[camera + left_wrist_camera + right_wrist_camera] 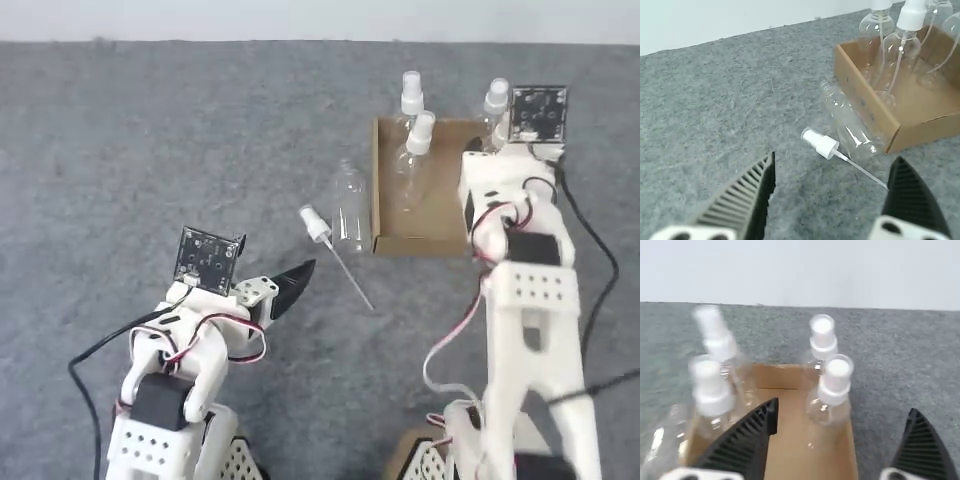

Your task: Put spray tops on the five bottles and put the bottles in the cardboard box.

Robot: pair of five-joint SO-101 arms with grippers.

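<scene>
Nearly done: four of five bottles capped and boxed, one to go.
Four capped bottles (834, 390) stand in the box (425, 243); the fifth bottle (350, 205) lies uncapped on the bench (150, 150) just beside the box wall, its spray top (314, 222) loose next to it. The left arm's (190, 350) jaws gape wide and empty near that top; the right arm's (520, 260) jaws, equally wide and empty, hang over the box. Remaining, it seems: fit the top, box the bottle.

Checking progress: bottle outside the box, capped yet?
No. The bottle lies beside the cardboard box, neck bare; the spray top lies loose on the mat next to it.
</scene>
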